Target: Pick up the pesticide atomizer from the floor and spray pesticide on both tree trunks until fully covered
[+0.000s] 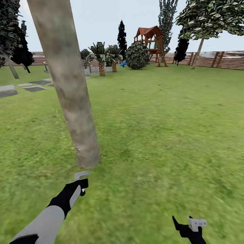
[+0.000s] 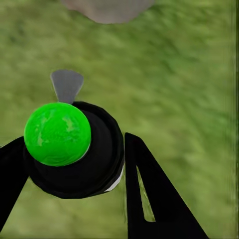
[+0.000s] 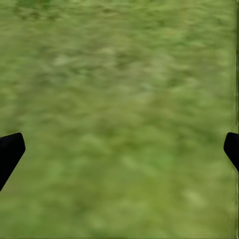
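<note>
A thick, mottled grey-tan tree trunk (image 1: 69,91) rises from the grass just ahead of me on the left, leaning slightly. Its base (image 2: 107,7) also shows in the left wrist view. A few pale flecks sit low on the bark. My left gripper (image 1: 81,185) is a short way in front of the trunk's foot, shut on the pesticide atomizer (image 2: 59,132). The atomizer has a black body, a bright green round top and a grey nozzle (image 1: 81,175) pointing at the trunk. My right gripper (image 1: 185,225) hangs open over bare grass, fingertips wide apart (image 3: 119,149).
Green lawn stretches ahead to a brown slat fence (image 1: 217,59). A pale-trunked tree (image 1: 199,47) stands far right, a red wooden play tower (image 1: 150,42) and dark bush (image 1: 137,56) far back. Grey paving slabs (image 1: 34,86) lie at the left.
</note>
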Motion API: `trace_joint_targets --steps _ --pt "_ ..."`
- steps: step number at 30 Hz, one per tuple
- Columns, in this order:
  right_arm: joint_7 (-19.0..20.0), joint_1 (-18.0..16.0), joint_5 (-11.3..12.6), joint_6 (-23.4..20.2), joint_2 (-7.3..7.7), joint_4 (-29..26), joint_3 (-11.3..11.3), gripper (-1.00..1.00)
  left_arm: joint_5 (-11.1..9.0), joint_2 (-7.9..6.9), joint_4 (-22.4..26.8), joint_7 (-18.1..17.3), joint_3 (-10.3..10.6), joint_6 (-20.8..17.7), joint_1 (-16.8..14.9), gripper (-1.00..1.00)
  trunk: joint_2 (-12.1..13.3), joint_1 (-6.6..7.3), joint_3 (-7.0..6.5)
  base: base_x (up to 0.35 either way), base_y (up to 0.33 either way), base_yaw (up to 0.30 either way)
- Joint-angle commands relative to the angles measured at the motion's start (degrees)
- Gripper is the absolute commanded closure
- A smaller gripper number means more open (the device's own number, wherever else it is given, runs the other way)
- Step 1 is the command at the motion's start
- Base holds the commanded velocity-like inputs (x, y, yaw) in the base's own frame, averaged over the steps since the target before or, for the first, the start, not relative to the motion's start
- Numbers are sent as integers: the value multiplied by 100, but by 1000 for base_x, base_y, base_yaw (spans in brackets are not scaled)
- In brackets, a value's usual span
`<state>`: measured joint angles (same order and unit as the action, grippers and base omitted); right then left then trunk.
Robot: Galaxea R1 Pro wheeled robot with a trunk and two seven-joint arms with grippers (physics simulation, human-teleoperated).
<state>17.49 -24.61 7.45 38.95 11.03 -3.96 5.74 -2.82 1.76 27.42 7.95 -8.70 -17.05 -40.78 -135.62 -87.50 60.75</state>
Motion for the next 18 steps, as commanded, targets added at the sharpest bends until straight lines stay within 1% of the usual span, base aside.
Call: trace_joint_targets --steps 1,4,6,11,18 --pt "0 0 1 -1 -2 0 -1 -100 1 0 0 -2 0 0 0 100 0 0 0 81 -273 0" --pt "0 0 4 -2 -2 0 4 -100 1 0 0 -4 0 -1 0 100 0 0 0 79 -273 2" --pt "0 0 6 -2 -4 0 2 -100 1 0 0 -4 0 0 0 100 0 0 0 75 -273 110" --pt "0 0 2 -2 -4 0 2 -100 1 0 0 -13 0 0 0 100 0 0 0 36 -273 254" --pt "0 0 10 -2 -4 0 5 -100 1 0 0 -2 0 7 0 100 0 0 0 -17 -274 277"
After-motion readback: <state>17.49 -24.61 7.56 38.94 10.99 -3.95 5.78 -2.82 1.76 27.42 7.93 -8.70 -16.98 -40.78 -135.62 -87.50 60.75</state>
